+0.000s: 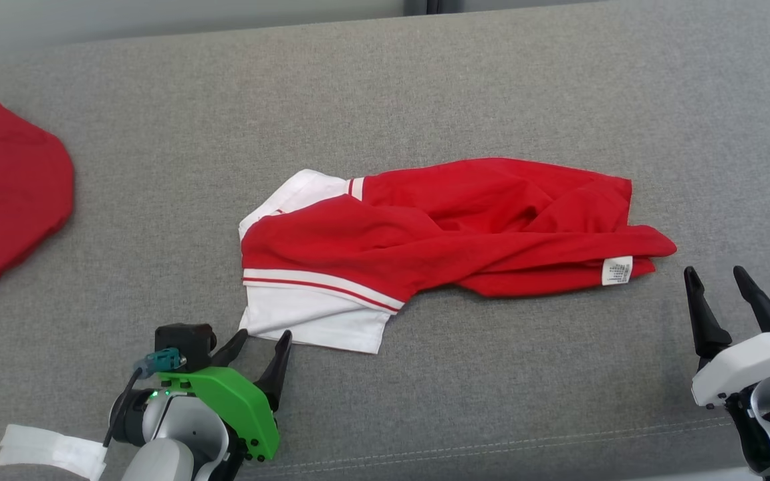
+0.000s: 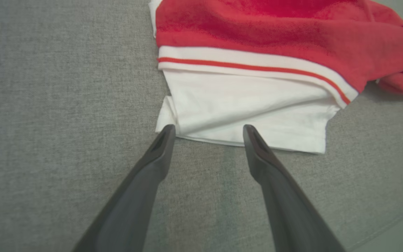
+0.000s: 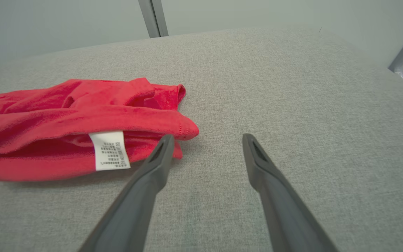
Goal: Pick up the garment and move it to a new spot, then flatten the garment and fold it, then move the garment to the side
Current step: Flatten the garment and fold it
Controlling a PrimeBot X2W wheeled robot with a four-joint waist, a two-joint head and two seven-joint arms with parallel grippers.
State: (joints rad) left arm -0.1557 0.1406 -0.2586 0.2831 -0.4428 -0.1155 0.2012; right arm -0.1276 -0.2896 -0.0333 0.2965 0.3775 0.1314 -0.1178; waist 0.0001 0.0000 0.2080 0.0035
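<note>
The garment [image 1: 438, 230] is a red shirt with white, red-striped sleeves, lying crumpled in the middle of the grey fabric surface, a white care label at its right end. My left gripper [image 1: 263, 339] stands open just in front of the white sleeve's near edge [image 2: 243, 115], its fingertips at the hem and nothing between them. To the right, my right gripper [image 1: 716, 272] is open too, a little beyond the garment's right tip [image 3: 82, 133], its left finger close to the red hem.
A second red garment [image 1: 4, 194] with white lettering lies at the far left of the grey surface [image 1: 425, 93]. A seam runs along the surface's near edge. A wall and a metal post [image 3: 152, 17] stand behind the far edge.
</note>
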